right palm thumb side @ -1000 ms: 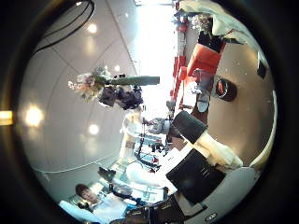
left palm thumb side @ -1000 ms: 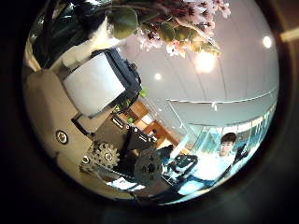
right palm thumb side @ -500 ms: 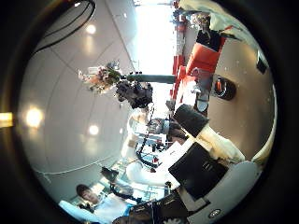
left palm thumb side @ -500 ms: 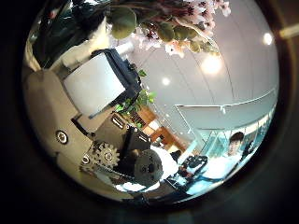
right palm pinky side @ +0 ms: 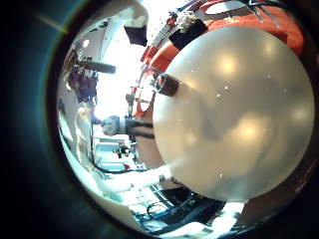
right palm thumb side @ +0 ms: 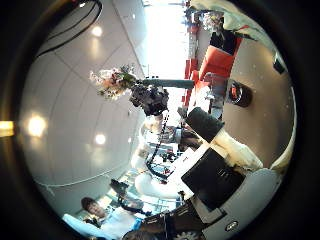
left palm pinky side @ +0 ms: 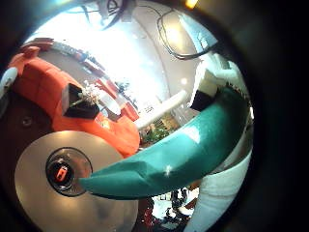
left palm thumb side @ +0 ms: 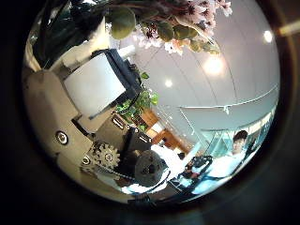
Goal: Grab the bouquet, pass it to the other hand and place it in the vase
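Observation:
In the right thumb side palm view my left hand [right palm thumb side: 150, 98] is in the air, fingers curled round the bouquet [right palm thumb side: 112, 80], whose stem [right palm thumb side: 172, 83] sticks out sideways. The flowers [left palm thumb side: 173, 23] lie just past my left hand's fingers [left palm thumb side: 98, 82]. The bouquet's wrapped stem [left palm pinky side: 169, 159] crosses close over the left palm. The vase [left palm pinky side: 62, 172] stands on the round table [left palm pinky side: 39, 198] below; it also shows as the vase [right palm thumb side: 240, 95] and the vase [right palm pinky side: 165, 86]. My right hand [right palm thumb side: 220, 165] holds nothing, its fingers straight, apart from the bouquet.
A sofa [left palm pinky side: 58, 82] curves behind the round table [right palm pinky side: 239, 110]. A small low table [left palm pinky side: 85, 101] with things on it stands by the sofa. The left arm [right palm pinky side: 120, 124] reaches in beside the table's edge.
Seen from the right palm, the left hand with the bouquet has drifted a little closer to the table while the vase stays put. The left palm's view has turned slightly.

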`<state>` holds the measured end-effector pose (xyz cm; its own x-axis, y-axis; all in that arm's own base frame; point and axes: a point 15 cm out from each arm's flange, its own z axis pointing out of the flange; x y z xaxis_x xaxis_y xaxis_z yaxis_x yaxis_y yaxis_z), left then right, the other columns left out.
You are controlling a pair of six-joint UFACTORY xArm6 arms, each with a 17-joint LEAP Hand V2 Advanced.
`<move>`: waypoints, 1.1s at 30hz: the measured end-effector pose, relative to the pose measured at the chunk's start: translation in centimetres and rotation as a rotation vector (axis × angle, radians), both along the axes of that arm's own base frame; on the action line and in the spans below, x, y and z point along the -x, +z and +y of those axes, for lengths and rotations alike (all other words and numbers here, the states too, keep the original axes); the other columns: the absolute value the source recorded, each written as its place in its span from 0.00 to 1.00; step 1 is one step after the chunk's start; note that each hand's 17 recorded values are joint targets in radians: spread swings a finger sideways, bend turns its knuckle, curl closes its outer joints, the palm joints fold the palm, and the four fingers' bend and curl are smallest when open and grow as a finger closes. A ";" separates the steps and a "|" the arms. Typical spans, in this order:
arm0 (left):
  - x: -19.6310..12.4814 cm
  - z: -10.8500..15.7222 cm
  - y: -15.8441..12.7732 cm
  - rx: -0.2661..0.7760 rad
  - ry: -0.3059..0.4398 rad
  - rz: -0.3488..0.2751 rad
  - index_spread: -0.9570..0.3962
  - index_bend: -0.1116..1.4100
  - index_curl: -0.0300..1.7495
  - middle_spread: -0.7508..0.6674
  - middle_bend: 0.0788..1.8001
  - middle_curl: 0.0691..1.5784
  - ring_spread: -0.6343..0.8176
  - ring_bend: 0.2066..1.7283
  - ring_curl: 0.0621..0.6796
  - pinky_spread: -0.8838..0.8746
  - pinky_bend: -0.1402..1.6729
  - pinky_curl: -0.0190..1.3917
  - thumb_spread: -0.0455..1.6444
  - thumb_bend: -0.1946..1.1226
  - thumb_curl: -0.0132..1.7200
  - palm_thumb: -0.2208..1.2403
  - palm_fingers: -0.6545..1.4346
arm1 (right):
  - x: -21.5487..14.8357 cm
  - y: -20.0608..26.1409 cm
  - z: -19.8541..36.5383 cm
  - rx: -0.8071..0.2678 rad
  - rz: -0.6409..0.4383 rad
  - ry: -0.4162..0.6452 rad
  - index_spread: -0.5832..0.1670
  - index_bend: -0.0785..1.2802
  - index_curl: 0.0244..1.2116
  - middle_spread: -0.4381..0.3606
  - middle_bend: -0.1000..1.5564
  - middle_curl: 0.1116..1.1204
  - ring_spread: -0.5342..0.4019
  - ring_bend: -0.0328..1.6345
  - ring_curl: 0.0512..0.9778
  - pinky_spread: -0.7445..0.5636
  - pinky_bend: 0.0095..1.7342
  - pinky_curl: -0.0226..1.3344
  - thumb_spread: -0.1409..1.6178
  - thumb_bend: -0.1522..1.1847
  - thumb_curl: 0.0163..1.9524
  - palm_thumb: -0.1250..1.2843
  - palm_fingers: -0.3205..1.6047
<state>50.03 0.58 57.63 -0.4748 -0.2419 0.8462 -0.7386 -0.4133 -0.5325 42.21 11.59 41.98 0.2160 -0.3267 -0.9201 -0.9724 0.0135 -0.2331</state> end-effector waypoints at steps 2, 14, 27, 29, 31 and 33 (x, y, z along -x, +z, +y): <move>-0.1 0.0 -0.7 0.008 0.001 0.014 0.14 0.43 0.79 0.16 0.59 0.62 0.16 0.85 0.74 0.17 0.74 0.60 0.69 0.18 0.55 0.90 0.84 | 0.0 -0.1 0.0 -0.001 0.002 0.000 0.36 0.29 0.41 0.40 0.44 0.38 0.43 0.60 0.34 0.83 0.39 0.43 0.65 0.10 0.24 0.59 0.35; -1.0 0.9 -2.9 -0.031 0.042 0.011 0.14 0.41 0.80 0.16 0.59 0.62 0.16 0.85 0.74 0.17 0.74 0.61 0.69 0.16 0.55 0.90 0.84 | -0.2 -0.6 -0.1 -0.002 0.001 0.005 0.36 0.28 0.41 0.35 0.42 0.38 0.38 0.63 0.36 0.81 0.37 0.41 0.65 0.10 0.24 0.59 0.38; -2.6 1.4 -5.5 -0.006 0.043 0.051 0.14 0.39 0.81 0.15 0.58 0.63 0.16 0.85 0.75 0.17 0.74 0.61 0.66 0.13 0.53 0.89 0.84 | -0.2 -0.4 -0.1 -0.001 -0.002 0.006 0.35 0.28 0.42 0.37 0.42 0.40 0.37 0.62 0.36 0.79 0.37 0.39 0.65 0.10 0.24 0.59 0.39; -2.8 1.7 -5.9 -0.009 0.052 0.056 0.14 0.39 0.81 0.15 0.58 0.63 0.16 0.85 0.75 0.17 0.74 0.61 0.65 0.14 0.53 0.88 0.83 | -0.2 -0.4 -0.1 -0.001 0.000 0.004 0.35 0.28 0.42 0.36 0.42 0.40 0.37 0.62 0.36 0.79 0.38 0.39 0.65 0.10 0.24 0.59 0.39; -3.1 1.8 -6.0 -0.013 0.058 0.055 0.14 0.38 0.82 0.15 0.58 0.63 0.16 0.85 0.75 0.16 0.74 0.62 0.64 0.13 0.52 0.87 0.83 | -0.2 -0.4 -0.1 -0.002 0.003 0.005 0.35 0.29 0.42 0.36 0.41 0.40 0.36 0.62 0.36 0.79 0.38 0.38 0.65 0.10 0.24 0.59 0.39; -3.2 2.0 -5.8 -0.018 0.064 0.050 0.14 0.38 0.82 0.14 0.58 0.63 0.15 0.84 0.75 0.16 0.74 0.62 0.63 0.13 0.51 0.87 0.83 | -0.2 -0.4 -0.1 -0.001 0.001 0.003 0.35 0.28 0.42 0.35 0.41 0.40 0.36 0.62 0.36 0.79 0.38 0.38 0.65 0.10 0.24 0.59 0.39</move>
